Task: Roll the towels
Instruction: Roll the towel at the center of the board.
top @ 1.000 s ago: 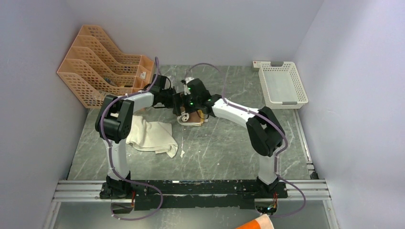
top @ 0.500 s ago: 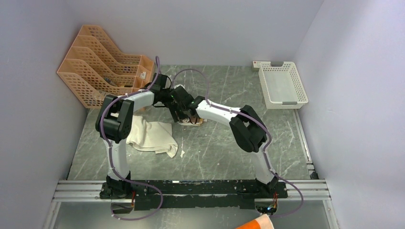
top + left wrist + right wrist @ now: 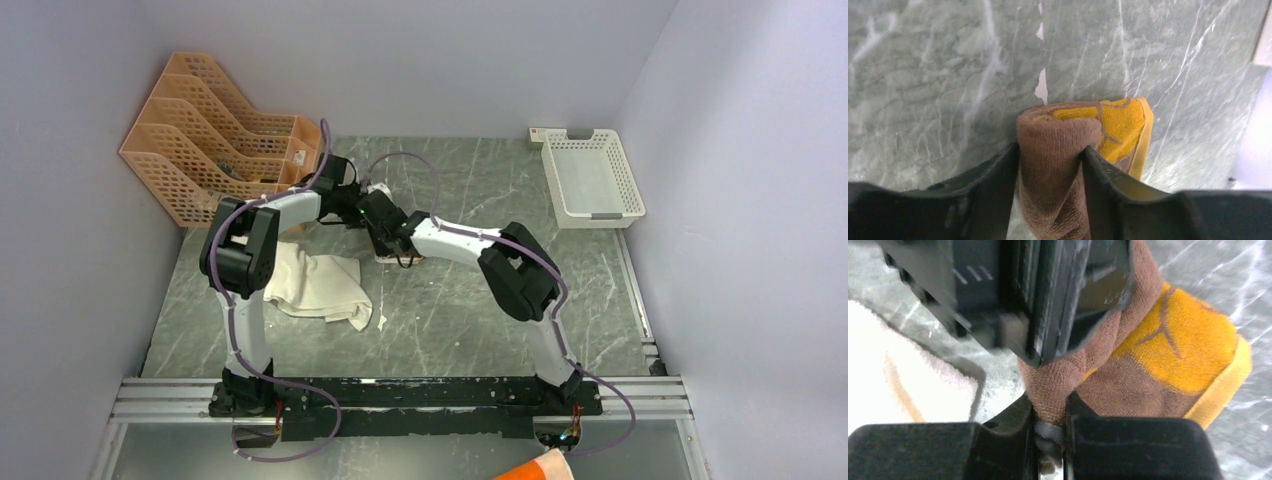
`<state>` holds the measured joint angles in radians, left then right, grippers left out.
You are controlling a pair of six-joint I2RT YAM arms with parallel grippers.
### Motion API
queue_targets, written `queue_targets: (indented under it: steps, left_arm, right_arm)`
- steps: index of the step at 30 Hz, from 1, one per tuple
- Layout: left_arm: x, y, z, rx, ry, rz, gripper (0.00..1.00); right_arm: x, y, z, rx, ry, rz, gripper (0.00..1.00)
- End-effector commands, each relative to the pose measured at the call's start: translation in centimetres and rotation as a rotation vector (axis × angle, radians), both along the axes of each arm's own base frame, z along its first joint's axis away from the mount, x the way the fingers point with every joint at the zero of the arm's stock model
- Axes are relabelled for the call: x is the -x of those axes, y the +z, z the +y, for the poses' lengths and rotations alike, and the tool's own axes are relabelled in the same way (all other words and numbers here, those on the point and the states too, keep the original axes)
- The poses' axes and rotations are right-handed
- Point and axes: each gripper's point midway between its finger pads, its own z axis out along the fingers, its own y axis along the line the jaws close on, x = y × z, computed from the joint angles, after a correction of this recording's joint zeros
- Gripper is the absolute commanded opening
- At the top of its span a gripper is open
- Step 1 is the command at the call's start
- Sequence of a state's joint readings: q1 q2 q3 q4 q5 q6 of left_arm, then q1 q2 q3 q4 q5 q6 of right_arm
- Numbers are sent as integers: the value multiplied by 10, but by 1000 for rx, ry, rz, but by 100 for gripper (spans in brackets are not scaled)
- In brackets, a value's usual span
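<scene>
Pinching a fold of the brown towel (image 3: 1158, 355) in my right gripper (image 3: 1050, 410), jaws nearly closed | my left gripper (image 3: 1050, 150) is letting go of the same towel, jaws half-open, both fingers touching cloth | brown towel is lying near the middle of the tabletop (image 3: 480, 310) | cream towel (image 3: 315, 285) is lying crumpled toward the left edge

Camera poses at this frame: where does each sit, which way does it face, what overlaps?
Top external: high behind the bases, looking down at the table; left arm and right arm whole.
Left wrist: on the left arm, looking along the left gripper, opening around the brown towel.
Right wrist: low over the table; right gripper pinches that towel's edge, left gripper beyond.
Shared: brown towel in both wrist views; cream towel in right wrist and top.
</scene>
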<state>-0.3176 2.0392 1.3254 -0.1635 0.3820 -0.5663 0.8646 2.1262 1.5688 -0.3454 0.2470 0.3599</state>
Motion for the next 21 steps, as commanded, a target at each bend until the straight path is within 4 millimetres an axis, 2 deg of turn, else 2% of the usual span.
queue_targets:
  steps: [1, 2, 3, 7, 8, 14, 19, 21]
  left_arm:
    - [-6, 18, 12, 87, 67, -14, 70]
    - [-8, 24, 17, 103, 85, -25, 78]
    - [-9, 30, 22, 116, 102, -37, 80]
    - [-7, 44, 30, 147, 134, -72, 81]
    - [-5, 46, 28, 163, 133, -75, 81]
    - [19, 38, 3, 231, 92, -46, 81]
    - [34, 32, -31, 270, 66, -33, 80]
    - [37, 26, -40, 272, 57, -25, 75]
  right_arm:
    - [9, -9, -6, -189, -16, 79, 0]
    - [12, -11, -8, -266, -13, 109, 0]
    - [14, -2, -11, -366, -8, 127, 0]
    - [13, 17, -27, -700, -10, 189, 0]
    - [20, 15, -30, -747, 1, 228, 0]
    - [31, 18, -25, -960, 30, 342, 0]
    - [38, 6, -19, -1009, 40, 421, 0]
    - [40, 4, -21, -993, 34, 423, 0]
